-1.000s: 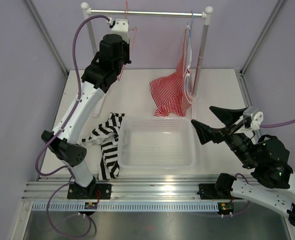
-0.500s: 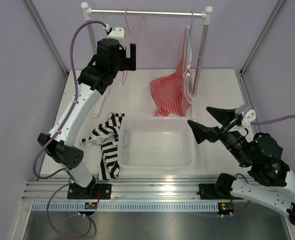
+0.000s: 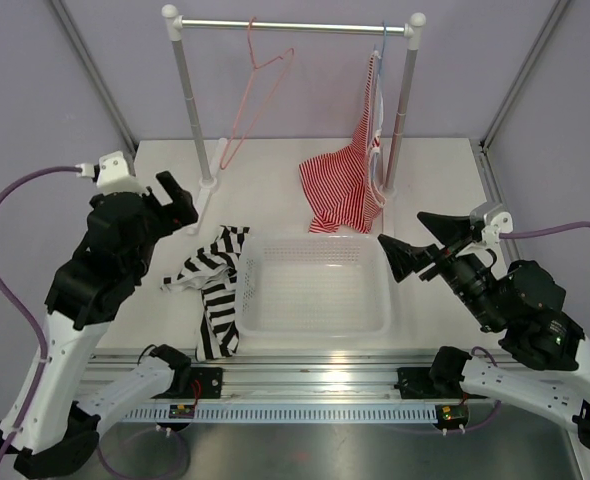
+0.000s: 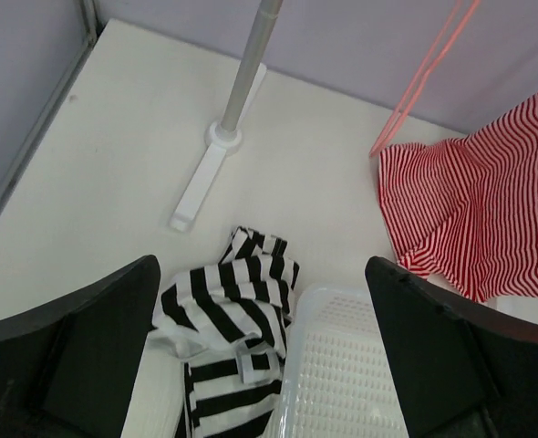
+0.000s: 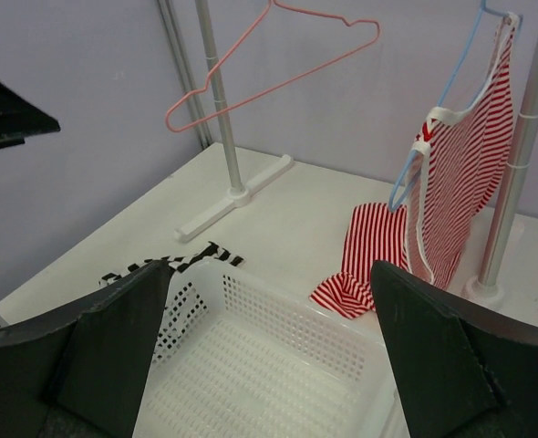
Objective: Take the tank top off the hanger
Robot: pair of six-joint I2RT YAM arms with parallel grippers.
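Left pincer: spread wide, nothing between the fingers, hovering high over the left part of the table. Right pincer: likewise wide and empty, raised at the right side, just beside the white basket and aimed across it

Tank top: already off the hanger, crumpled on the table, lying against the left wall of the basket. From the left wrist view, directly below and ahead of the open fingers, not touched. From the right pincer, well apart, across the whole basket

Hanger: bare, hooked on the rail, tilted, well above and beyond both pincers. Red striped top on the blue hanger, at the rail's right end, no pincer near it

Step in hand, by judgement: the removal itself apparently finished. Next move, probably: the left pincer reaches down for a low pinch on the bunched fabric, with care not to snag the basket rim
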